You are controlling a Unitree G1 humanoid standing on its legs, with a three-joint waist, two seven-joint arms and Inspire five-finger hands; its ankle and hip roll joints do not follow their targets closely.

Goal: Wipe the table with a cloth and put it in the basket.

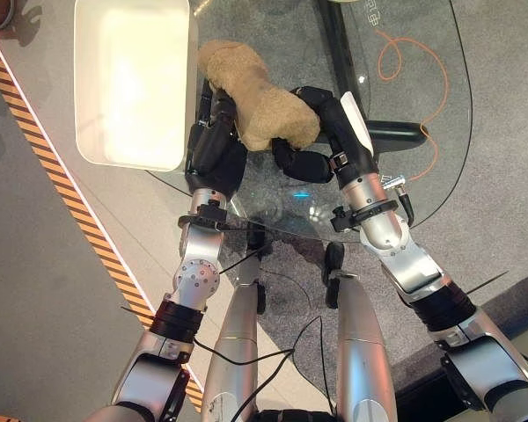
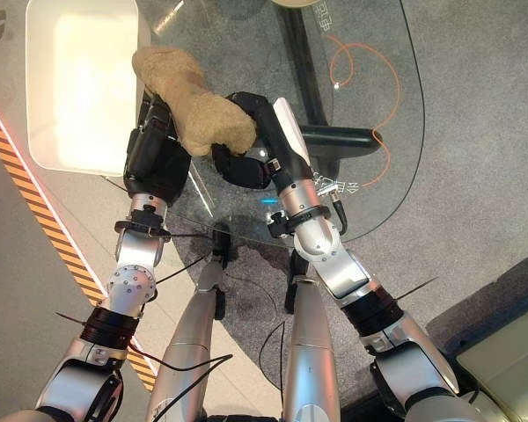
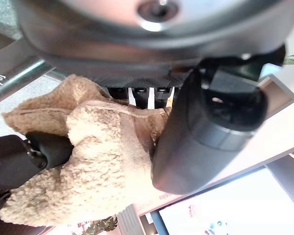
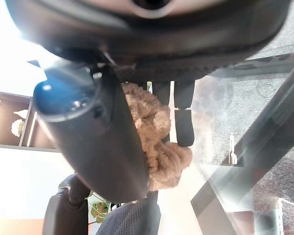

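Left eye view: the right robot hand holds a tan fleecy cloth (image 1: 257,98), the left open beside it, above a round glass table (image 1: 440,132).

Nearest, the table's glass edge crosses just above both wrists. On the robot's left, the left hand (image 1: 213,145) has fingers open at the cloth's near side; on the right, the right hand (image 1: 321,132) clamps its other end between thumb and bent fingers. An orange cable (image 1: 414,53) loops under the glass beyond. Farther left, a white basket (image 1: 88,105) stands at the table's edge, just beside the cloth's far end.
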